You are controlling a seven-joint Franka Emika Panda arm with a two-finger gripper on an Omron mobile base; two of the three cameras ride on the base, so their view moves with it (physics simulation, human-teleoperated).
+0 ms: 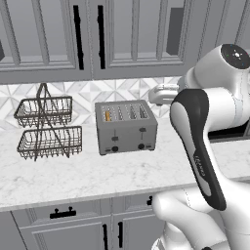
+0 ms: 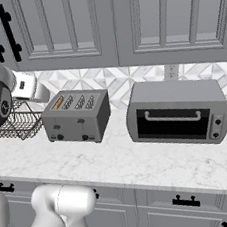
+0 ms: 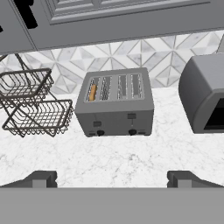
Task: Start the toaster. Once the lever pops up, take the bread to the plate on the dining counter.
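Observation:
The brushed-grey toaster (image 1: 126, 128) (image 2: 76, 116) (image 3: 115, 103) stands on the marble worktop against the tiled wall. The bread (image 1: 107, 115) (image 2: 57, 102) (image 3: 92, 92) sits low in its leftmost slot, with just the golden top edge showing. Two dark levers (image 3: 97, 124) and two black knobs (image 3: 100, 132) are on its front. My gripper (image 3: 112, 179) is open with nothing between its widely spread fingertips (image 3: 41, 178); it hovers above the worktop in front of the toaster, apart from it. The plate and the dining counter are out of view.
A two-tier wire basket rack (image 1: 44, 128) (image 3: 33, 103) stands left of the toaster. A grey toaster oven (image 2: 177, 112) (image 3: 204, 98) sits to its right. Grey wall cabinets (image 1: 88, 34) hang above. The worktop edge (image 1: 73, 197) runs along the front over drawers.

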